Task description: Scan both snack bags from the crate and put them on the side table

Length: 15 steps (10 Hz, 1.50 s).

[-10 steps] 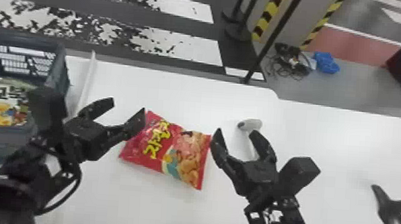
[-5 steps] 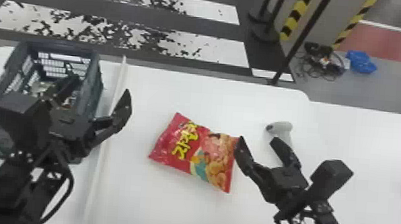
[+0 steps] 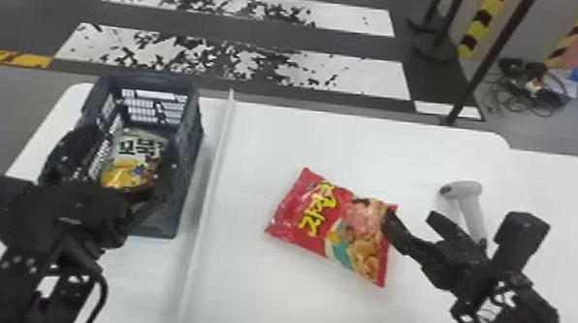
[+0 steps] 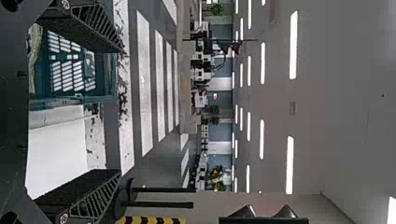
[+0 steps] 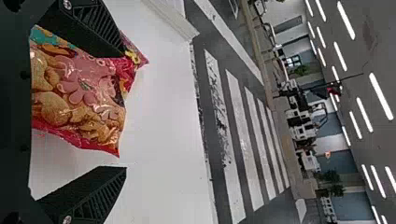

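The green bag [image 3: 132, 157] lies in the crate [image 3: 188, 176], with the left tool [image 3: 134, 138] spread wide above it. The red bag [image 3: 327, 224] rests flat on the surface [image 3: 285, 134] beside the right tool [image 3: 410, 215], whose fingers are also well apart; whether they touch it, I cannot tell.

Both bags look light, soft and puffy, their glossy film likely slippery and the snacks inside easily crushed. A gentle pinch across the plump middle should suit; a crimped end would give a thinner hold.

The crate is rigid, slotted plastic; the scanner [image 3: 465, 197] is smooth and pale, with a rounded head and slim handle.
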### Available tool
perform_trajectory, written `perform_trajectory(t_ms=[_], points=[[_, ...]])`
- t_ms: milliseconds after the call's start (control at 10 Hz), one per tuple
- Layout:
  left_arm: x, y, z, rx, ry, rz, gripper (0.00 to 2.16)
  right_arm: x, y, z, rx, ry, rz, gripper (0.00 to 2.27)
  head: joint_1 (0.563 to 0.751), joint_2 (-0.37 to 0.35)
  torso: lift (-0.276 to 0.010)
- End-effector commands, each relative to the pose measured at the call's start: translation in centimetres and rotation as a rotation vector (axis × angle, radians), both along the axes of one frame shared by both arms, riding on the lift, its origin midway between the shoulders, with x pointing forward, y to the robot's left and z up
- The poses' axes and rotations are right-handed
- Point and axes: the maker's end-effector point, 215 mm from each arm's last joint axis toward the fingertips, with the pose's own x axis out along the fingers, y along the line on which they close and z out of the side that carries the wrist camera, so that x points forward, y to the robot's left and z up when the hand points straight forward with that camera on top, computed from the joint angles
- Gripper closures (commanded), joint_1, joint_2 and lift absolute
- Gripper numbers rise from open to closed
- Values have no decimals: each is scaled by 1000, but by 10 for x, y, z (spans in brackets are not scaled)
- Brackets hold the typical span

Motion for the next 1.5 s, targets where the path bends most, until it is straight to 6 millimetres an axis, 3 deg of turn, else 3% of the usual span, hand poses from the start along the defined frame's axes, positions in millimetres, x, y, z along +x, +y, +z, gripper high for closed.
perform_trajectory(t_ms=[0,200,600,1100,1400], points=[[-6,8,-2,5,6,11,76,13,-12,-17,49,86,2,63,695,-39,-87],[-7,7,-3,4,9,5,80,18,-25,-34,133,217,18,56,695,-41,-87],[-6,3,-5,-1,14,-21,83,36,-38,-46,288,355,54,46,695,-71,-87],[-8,5,-9,-8,29,-43,83,59,-20,-75,340,457,109,46,695,-69,-87],[-9,11,-12,-8,36,-40,83,65,2,-78,358,501,160,46,695,-41,-87]])
